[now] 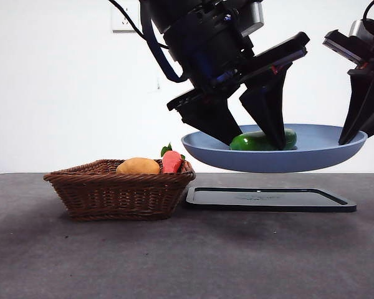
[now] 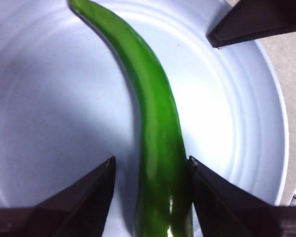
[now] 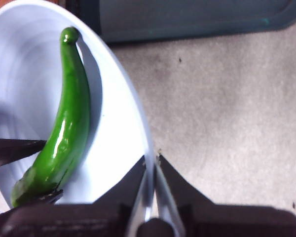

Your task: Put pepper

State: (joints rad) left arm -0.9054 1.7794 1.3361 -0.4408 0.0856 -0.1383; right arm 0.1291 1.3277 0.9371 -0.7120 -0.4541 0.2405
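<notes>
The pepper [image 1: 262, 141] lies in the blue plate [image 1: 318, 156], up above the black tray [image 1: 271, 199]. The left gripper [image 2: 152, 168] is open around it. The right gripper [image 3: 151, 165] pinches the plate's rim.

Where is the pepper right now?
The pepper lies in the blue plate, which the right gripper holds by its rim above the black tray. The left gripper straddles it, jaws open; the basket stands beside.
</notes>
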